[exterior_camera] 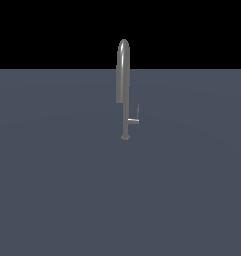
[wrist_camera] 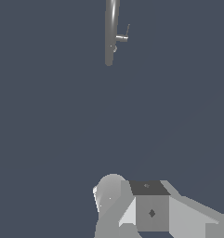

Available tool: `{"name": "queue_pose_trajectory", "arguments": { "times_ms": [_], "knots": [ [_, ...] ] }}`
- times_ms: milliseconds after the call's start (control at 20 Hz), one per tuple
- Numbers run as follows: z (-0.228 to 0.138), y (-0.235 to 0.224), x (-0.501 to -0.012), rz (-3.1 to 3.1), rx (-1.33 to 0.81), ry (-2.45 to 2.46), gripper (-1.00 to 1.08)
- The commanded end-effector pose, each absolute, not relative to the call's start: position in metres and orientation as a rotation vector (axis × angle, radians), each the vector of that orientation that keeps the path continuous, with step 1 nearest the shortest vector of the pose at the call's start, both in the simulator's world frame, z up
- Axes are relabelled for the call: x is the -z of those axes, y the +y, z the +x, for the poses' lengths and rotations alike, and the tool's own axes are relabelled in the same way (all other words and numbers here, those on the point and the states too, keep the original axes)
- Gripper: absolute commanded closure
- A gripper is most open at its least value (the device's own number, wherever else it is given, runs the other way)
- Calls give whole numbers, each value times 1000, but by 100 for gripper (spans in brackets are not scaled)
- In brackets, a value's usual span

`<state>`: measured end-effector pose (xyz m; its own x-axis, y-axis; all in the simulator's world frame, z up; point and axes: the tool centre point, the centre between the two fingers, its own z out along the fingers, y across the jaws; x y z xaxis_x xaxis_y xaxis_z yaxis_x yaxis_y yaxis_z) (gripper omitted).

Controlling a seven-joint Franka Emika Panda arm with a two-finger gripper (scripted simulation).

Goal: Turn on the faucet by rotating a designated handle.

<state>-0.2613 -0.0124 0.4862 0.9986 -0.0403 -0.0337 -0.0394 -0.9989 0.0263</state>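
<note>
Hand (wrist_camera: 132, 207) (grip unclear) well apart from faucet (exterior_camera: 123, 85), handle (exterior_camera: 135, 119).

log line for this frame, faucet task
phase: approach | gripper: far from faucet, fingers not visible | handle: untouched, on the exterior view's right of stem | contact: none

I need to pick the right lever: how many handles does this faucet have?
1. The handle sticks out from the faucet stem on the exterior view's right, low near the base. None other shows.
</note>
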Motion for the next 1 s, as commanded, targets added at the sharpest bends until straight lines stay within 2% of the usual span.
{"name": "queue_pose_trajectory", "arguments": {
  "times_ms": [0, 500, 950],
  "knots": [
    [-261, -12, -486, 3115, 53, -62, 108],
    [-247, -11, -484, 3146, 99, -117, 108],
    [-209, -8, -477, 3222, 227, -269, 108]
  ]
}}
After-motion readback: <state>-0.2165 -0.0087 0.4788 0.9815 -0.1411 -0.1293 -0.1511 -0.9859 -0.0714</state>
